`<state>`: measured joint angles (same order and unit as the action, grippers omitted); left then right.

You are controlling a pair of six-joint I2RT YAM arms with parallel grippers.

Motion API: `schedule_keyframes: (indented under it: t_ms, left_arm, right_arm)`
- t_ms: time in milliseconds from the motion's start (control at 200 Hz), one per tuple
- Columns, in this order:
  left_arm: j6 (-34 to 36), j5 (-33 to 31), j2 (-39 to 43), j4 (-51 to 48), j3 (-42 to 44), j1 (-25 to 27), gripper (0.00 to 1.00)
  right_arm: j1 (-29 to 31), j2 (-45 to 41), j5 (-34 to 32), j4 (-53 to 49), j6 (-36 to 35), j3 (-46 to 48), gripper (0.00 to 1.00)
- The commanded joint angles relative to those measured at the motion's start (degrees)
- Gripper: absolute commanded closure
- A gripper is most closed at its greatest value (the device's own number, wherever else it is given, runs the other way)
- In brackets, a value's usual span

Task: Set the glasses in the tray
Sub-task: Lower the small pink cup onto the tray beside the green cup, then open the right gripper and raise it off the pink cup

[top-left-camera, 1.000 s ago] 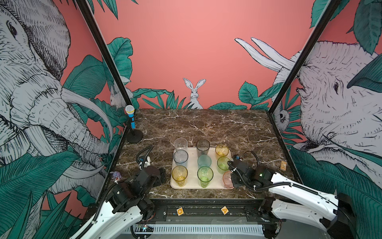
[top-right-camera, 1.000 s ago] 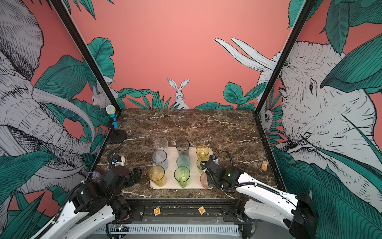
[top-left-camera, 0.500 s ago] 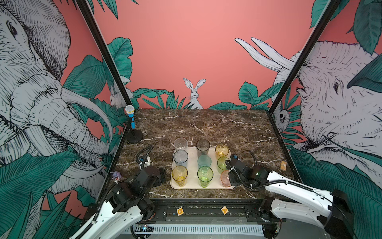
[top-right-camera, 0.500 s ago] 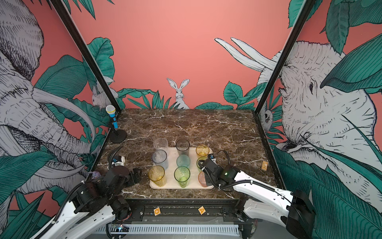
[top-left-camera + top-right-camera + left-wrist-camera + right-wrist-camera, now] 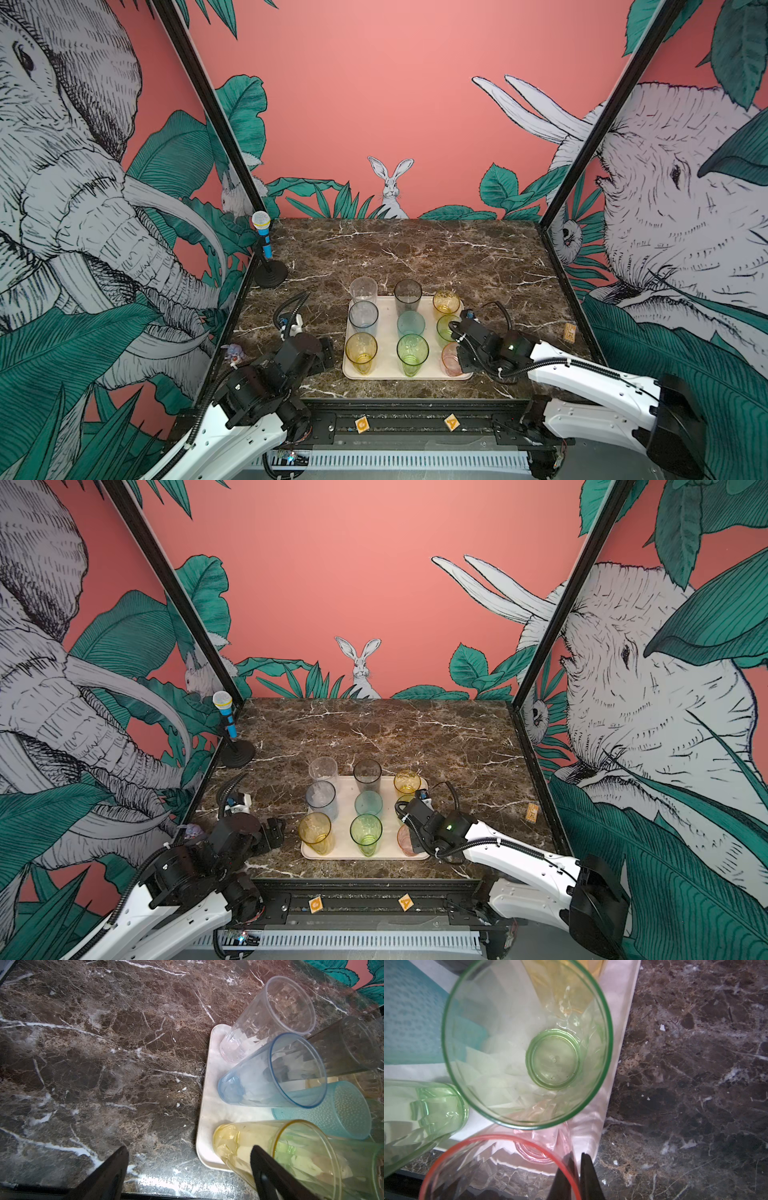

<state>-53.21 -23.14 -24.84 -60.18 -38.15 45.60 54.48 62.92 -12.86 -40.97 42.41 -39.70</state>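
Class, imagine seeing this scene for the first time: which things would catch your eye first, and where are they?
Nine glasses stand three by three on a cream tray near the front of the marble table. The right hand pinches the rim of the pink glass at the tray's near right corner. Painted elephants and a rabbit cover the pink walls.

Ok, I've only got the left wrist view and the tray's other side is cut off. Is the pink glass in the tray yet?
Observer: The short pink patterned tumbler is at the near right corner of the flat cream tray, with the right jaws shut on its rim.
Operator: Gripped how?
Observer: In the right wrist view one jaw is inside its wall, one outside.
Operator: Any others left out?
Observer: No; in both top views the other eight tumblers stand on the tray.
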Motion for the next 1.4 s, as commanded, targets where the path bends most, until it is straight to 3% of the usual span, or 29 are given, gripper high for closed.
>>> schedule_keyframes:
  t_ms: [0, 235, 555, 690, 850, 1195, 1395]
  left_arm:
    - [-1.5, -0.4, -0.4, -1.6, 1.0, 0.1, 0.08]
    - [-1.4, -0.4, -0.4, -1.5, 1.1, 0.1, 0.08]
    - [-1.3, -0.4, -0.4, -1.4, 1.2, 0.1, 0.08]
    - [-1.6, 0.3, -0.1, -0.9, 1.1, 0.1, 0.07]
    - [-0.8, 0.0, 0.5, 0.7, 0.2, 0.1, 0.07]
    - [6.2, -8.9, -2.4, 5.6, -4.1, 0.1, 0.07]
    - [17.4, -19.0, -3.4, 15.1, -4.1, 0.1, 0.03]
  right_arm:
    - [0.4, 1.3, -0.5, -0.1, 0.6, -1.2, 0.96]
    - [0.4, 3.0, -0.5, -0.9, 0.5, -2.1, 0.93]
    - [0.5, 3.7, 0.1, -2.5, 0.3, -3.7, 0.72]
    - [0.4, 2.8, 0.1, -3.2, -0.6, -4.7, 0.57]
    - [0.4, 1.1, -0.6, -5.5, -2.3, -7.0, 0.50]
    - [0.3, -6.1, -6.6, -11.1, -8.9, -15.3, 0.43]
    - [0.2, -10.6, -15.5, -5.4, -17.1, -15.8, 0.33]
